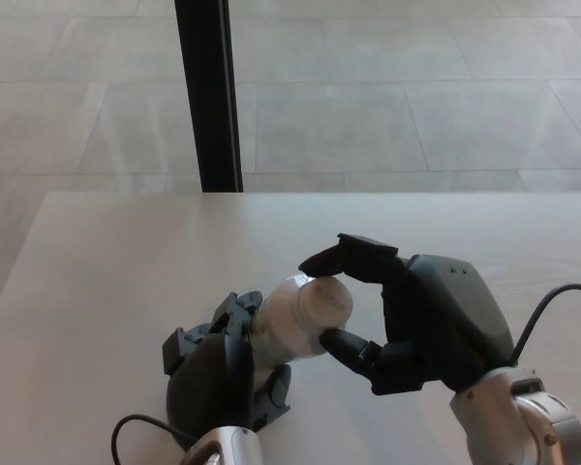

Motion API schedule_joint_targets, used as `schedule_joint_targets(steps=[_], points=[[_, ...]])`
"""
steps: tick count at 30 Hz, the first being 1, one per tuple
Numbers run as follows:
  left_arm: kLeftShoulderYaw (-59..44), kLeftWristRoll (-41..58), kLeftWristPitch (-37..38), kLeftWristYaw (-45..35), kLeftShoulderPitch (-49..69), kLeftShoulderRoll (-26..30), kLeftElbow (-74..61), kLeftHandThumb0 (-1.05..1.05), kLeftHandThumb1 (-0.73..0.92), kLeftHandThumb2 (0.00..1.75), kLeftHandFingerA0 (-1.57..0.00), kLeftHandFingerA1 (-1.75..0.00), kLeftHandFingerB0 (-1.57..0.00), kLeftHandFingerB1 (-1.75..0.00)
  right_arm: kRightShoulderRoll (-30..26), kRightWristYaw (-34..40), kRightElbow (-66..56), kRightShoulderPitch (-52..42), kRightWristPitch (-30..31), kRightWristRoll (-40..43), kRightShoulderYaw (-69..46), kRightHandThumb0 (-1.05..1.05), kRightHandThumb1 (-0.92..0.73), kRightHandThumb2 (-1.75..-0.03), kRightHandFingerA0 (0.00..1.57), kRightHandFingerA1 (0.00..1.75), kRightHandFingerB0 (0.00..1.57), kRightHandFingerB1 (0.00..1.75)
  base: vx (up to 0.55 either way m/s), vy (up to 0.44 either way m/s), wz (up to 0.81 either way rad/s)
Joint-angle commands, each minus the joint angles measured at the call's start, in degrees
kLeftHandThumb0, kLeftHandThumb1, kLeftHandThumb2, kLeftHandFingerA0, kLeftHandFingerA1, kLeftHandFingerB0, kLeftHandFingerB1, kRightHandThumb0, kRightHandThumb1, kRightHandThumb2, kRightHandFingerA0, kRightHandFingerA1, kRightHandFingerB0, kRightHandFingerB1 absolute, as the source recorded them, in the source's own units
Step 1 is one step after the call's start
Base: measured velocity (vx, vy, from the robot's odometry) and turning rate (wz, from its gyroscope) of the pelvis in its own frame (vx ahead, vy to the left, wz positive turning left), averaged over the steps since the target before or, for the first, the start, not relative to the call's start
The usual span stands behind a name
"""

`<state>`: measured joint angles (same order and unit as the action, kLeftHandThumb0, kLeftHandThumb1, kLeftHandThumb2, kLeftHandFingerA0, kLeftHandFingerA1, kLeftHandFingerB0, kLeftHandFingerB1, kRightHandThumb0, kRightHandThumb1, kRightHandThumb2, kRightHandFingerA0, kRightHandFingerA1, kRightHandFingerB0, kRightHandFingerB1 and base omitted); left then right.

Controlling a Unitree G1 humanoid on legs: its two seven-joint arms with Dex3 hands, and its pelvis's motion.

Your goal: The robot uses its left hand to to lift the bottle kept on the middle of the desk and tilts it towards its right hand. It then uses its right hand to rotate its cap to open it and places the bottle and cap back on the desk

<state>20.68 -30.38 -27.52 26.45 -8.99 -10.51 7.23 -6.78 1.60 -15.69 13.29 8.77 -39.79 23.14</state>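
A pale translucent bottle (283, 325) is held above the desk (107, 262) by my left hand (218, 373), which is shut around its body and tilts it to the right. Its white cap (325, 303) points toward my right hand (421, 315). The right hand's upper finger lies over the top of the cap and its lower finger presses under it, so the cap is pinched between them. The bottle's lower part is hidden behind my left hand.
A black vertical post (210, 97) stands beyond the desk's far edge, over a pale tiled floor (416, 107). Black cables run from both wrists near the picture's bottom edge. The desk's left edge slants down at the left.
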Motion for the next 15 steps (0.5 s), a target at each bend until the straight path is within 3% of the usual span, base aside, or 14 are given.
schedule_joint_targets(steps=[1,2,3,4,7,9,12,14,15], points=[[-0.9,0.6,-4.5,-1.7,3.0,-0.5,2.4,0.06,0.92,0.66,-0.58,-0.92,-0.41,-0.55,-0.5,1.4,1.3,-0.2,-2.9,0.4,-0.9,-0.33,-0.47,-1.1,1.26,1.35,0.87,0.93,0.0,0.0,0.0],[-0.7,0.5,-4.1,-1.7,3.2,-0.2,2.4,0.06,0.92,0.66,-0.57,-0.91,-0.42,-0.57,-0.6,1.4,1.5,-0.2,-3.5,0.8,-1.1,-0.27,-0.46,-1.03,1.03,1.75,0.89,0.94,0.0,0.0,0.0],[-0.6,0.4,-4.3,-1.8,3.5,-0.2,2.2,0.06,0.91,0.66,-0.58,-0.86,-0.4,-0.55,-0.8,1.9,1.8,-0.1,-4.8,1.1,-1.3,-0.23,-0.44,-1.06,1.03,1.75,0.89,0.99,0.0,0.0,0.0],[-0.8,0.6,-4.3,-1.6,3.6,-0.4,2.3,0.06,0.92,0.62,-0.57,-1.12,-0.47,-0.63,-1.6,2.1,2.3,0.4,-6.8,1.5,-1.4,-0.2,-0.42,-1.09,1.03,1.75,0.89,1.03,0.0,0.0,0.0],[-0.9,0.5,-4.1,-1.4,3.8,-0.4,2.4,0.06,0.92,0.64,-0.58,-1.1,-0.46,-0.62,-2.3,2.8,3.5,1.0,-10.4,2.3,-1.9,-0.19,-0.43,-1.1,1.04,1.75,0.88,1.08,0.0,0.0,0.0],[-0.7,0.4,-4.1,-2.0,3.9,0.2,2.3,0.05,0.92,0.65,-0.56,-0.9,-0.43,-0.58,-3.8,1.8,3.9,2.3,-12.3,1.9,-1.8,-0.23,-0.49,-1.07,1.06,1.75,0.84,1.11,0.0,0.0,0.0],[-0.2,-0.4,-4.5,-2.1,3.8,0.6,2.5,0.07,0.92,0.66,-0.56,-1.01,-0.48,-0.65,-5.5,2.2,5.0,3.9,-15.9,1.6,-1.5,-0.24,-0.45,-1.07,1.03,1.73,0.87,1.02,0.0,0.0,0.0],[-0.3,-0.5,-4.6,-1.8,3.9,0.4,2.5,0.07,0.92,0.66,-0.54,-1.0,-0.49,-0.65,-6.4,2.0,5.5,4.7,-18.0,1.9,-1.2,-0.23,-0.43,-1.08,1.04,1.71,0.88,1.02,0.0,0.0,0.0],[-0.9,0.1,-4.7,-1.8,4.2,-0.1,2.2,0.04,0.92,0.64,-0.54,-1.03,-0.48,-0.66,-8.1,1.8,6.8,6.3,-22.2,2.7,-0.8,-0.22,-0.42,-1.09,1.04,1.71,0.88,1.13,0.0,0.0,0.0]])
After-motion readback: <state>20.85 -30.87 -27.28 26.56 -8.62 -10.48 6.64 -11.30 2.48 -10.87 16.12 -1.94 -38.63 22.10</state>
